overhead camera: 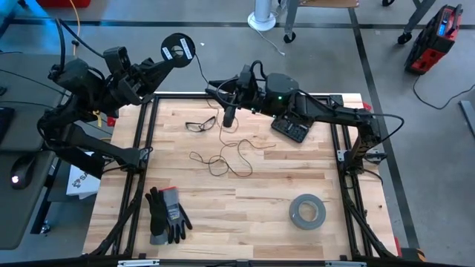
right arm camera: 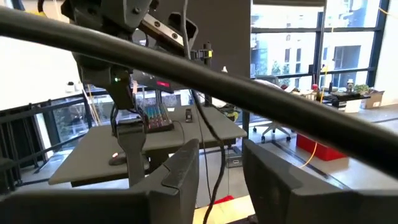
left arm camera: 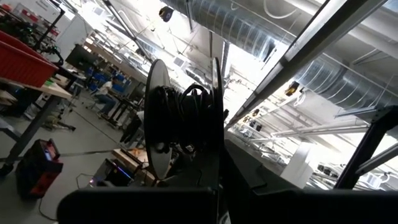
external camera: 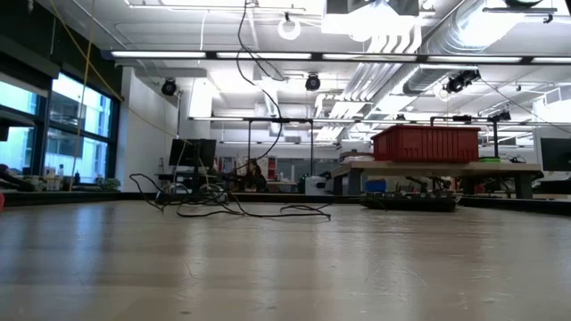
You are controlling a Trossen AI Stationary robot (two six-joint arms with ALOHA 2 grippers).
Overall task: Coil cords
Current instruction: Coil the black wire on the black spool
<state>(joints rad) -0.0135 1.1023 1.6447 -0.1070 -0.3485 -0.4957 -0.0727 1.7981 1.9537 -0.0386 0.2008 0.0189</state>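
Observation:
My left gripper (overhead camera: 154,68) is raised past the table's far left corner and is shut on the small round black spool (overhead camera: 178,49), which shows edge-on with cord wound on it in the left wrist view (left arm camera: 183,124). The thin dark cord (overhead camera: 202,73) runs from the spool to my right gripper (overhead camera: 225,95), which is raised over the table's far edge. From there it drops to loose loops (overhead camera: 223,157) lying on the wood, which also show in the low view (external camera: 227,207). The right gripper's fingers stand apart, and the cord (right arm camera: 219,163) passes between them. My left gripper holds the spool by its edge (left arm camera: 214,177) on the side toward the arm, coming from the table's left. The spool is lifted clear of the table, its labelled face up. The gripper's own dark body hides the exact place of contact. My right gripper has the cord passing through the gap between its open fingers (right arm camera: 183,171); I cannot tell whether the cord touches a finger.
Safety glasses (overhead camera: 200,123) lie far left of centre, and a black keypad (overhead camera: 291,130) lies under the right arm. A grey tape roll (overhead camera: 307,211) lies near right and a pair of dark gloves (overhead camera: 167,215) near left. Black frame rails (overhead camera: 141,159) run along the table's sides.

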